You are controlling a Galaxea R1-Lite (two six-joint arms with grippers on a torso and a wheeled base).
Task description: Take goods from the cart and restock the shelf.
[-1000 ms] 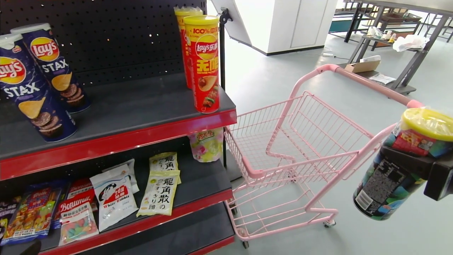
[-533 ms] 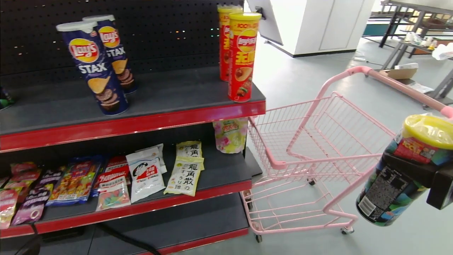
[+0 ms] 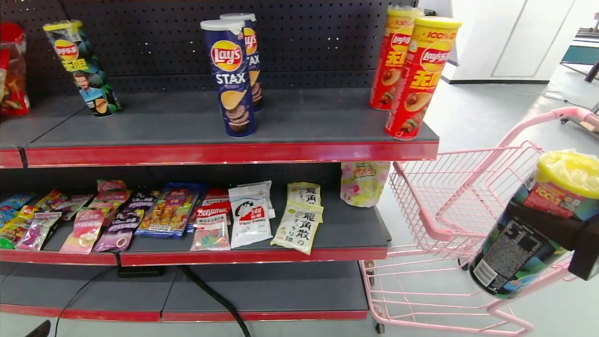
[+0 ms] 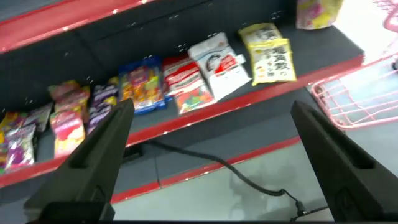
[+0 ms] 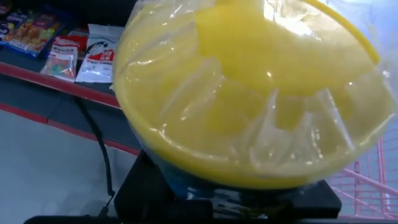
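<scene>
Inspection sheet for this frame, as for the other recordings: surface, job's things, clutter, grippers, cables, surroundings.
Surface: dark top shelf with red edge, bare stretches between the cans.
Job's things: dark patterned chip can with yellow lid, tilted, held near the pink wire cart; a matching can, two blue cans and two red cans stand on the top shelf.
Clutter: nothing seen; flat snack bags lie in rows on the middle shelf.
Grippers: right gripper jaws shut on the held can; left gripper jaws open, holding nothing.
Cables: black cable across the bottom shelf.
Surroundings: grey floor, white cabinet.
</scene>
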